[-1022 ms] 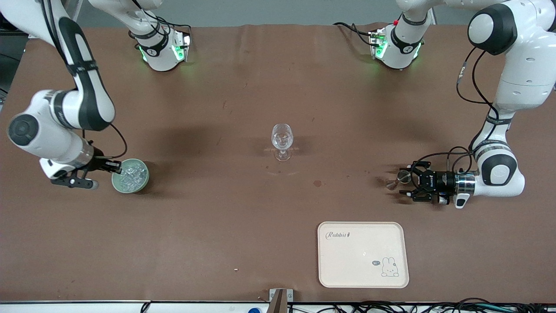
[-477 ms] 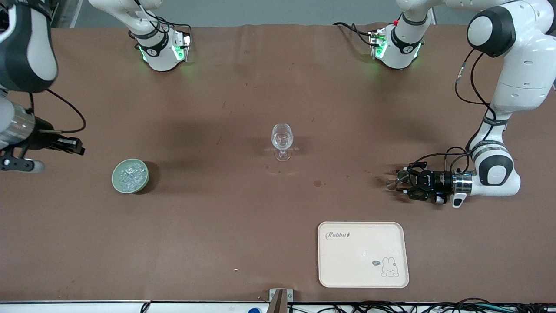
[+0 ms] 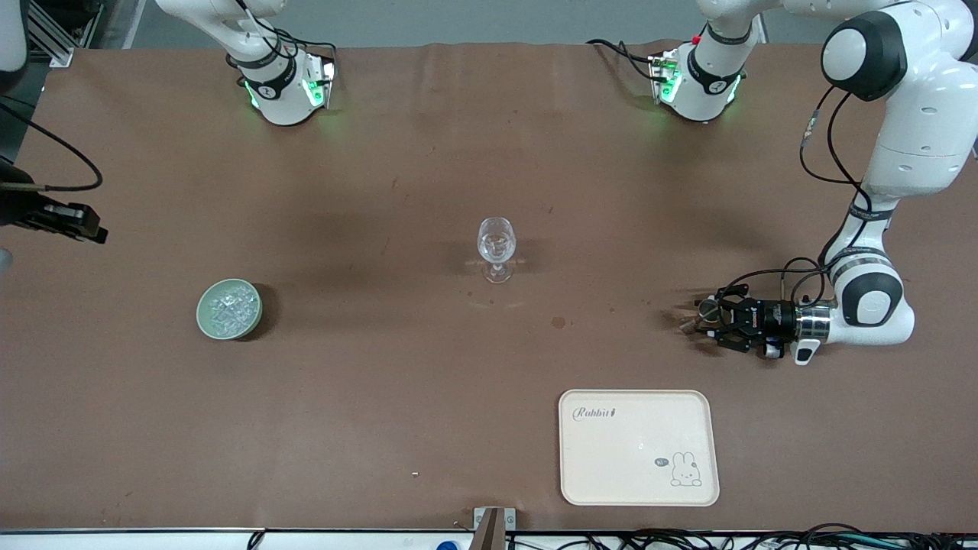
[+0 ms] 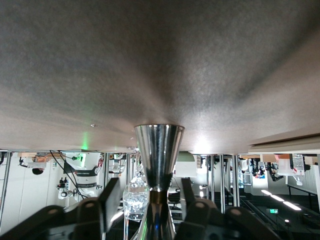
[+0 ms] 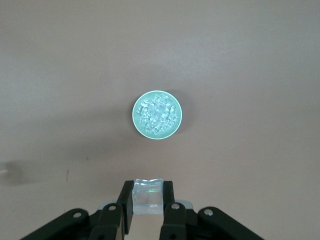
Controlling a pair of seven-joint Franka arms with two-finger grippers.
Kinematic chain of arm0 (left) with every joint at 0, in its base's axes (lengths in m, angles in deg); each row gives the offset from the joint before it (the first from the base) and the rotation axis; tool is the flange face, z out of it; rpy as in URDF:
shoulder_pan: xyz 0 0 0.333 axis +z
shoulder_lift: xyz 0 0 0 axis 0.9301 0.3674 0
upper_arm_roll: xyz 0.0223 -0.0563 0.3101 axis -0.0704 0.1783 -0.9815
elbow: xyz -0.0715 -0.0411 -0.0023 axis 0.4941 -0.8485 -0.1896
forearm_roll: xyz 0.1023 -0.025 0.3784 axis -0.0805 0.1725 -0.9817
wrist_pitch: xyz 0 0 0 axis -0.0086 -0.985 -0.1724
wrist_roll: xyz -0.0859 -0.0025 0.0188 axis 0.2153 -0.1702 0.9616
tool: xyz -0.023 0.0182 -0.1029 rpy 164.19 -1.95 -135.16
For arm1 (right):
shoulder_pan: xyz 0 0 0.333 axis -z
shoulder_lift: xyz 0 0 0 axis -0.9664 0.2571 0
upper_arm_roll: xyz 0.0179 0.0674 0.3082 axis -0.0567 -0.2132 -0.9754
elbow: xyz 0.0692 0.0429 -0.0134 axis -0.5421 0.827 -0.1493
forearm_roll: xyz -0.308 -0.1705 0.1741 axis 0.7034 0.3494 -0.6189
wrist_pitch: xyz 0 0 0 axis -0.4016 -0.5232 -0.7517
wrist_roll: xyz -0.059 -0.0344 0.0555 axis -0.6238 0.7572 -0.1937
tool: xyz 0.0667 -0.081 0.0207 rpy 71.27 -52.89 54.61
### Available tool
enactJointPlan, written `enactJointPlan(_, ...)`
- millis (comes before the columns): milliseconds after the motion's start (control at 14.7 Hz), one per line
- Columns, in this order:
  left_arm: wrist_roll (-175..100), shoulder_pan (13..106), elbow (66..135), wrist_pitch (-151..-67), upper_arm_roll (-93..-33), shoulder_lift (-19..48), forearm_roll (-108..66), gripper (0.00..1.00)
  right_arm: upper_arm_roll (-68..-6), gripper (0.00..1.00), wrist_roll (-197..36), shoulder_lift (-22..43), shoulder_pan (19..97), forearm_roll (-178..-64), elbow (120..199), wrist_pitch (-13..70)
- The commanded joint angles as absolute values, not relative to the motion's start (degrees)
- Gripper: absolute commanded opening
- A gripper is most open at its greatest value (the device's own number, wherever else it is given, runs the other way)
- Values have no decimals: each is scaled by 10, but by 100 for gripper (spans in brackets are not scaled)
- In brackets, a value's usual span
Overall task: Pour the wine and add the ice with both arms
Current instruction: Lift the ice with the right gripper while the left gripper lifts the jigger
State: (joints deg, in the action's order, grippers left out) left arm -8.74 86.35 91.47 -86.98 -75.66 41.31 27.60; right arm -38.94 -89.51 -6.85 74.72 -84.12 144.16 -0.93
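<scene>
The ice (image 5: pixel 157 114) is a heap of small clear lumps in a green bowl (image 3: pixel 229 308) on the worktop (image 3: pixel 382 397), toward the right arm's end. The right tool (image 5: pixel 148 206), high over the worktop and mostly cut off in the front view, grips one clear cube (image 5: pixel 148 197). The left tool (image 3: pixel 707 321) lies low and closes on a steel jigger (image 4: pixel 159 150). The glass (image 3: pixel 497 248) stands mid-worktop; the tray (image 3: pixel 639 447) is nearer the camera.
</scene>
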Motion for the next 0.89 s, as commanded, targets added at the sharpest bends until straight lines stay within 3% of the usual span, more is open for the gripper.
enactJointPlan(0, -97, 864, 914, -861, -757, 415, 289, 47, -391, 3, -896, -106, 746, -849, 1450, -28)
enactJointPlan(681, -104, 864, 911, -861, -757, 418, 289, 27, -391, 3, -893, -135, 746, -849, 1467, -44)
enactJointPlan(817, -97, 863, 908, -860, -756, 413, 286, 9, -390, 3, -893, -135, 747, -849, 1467, -44)
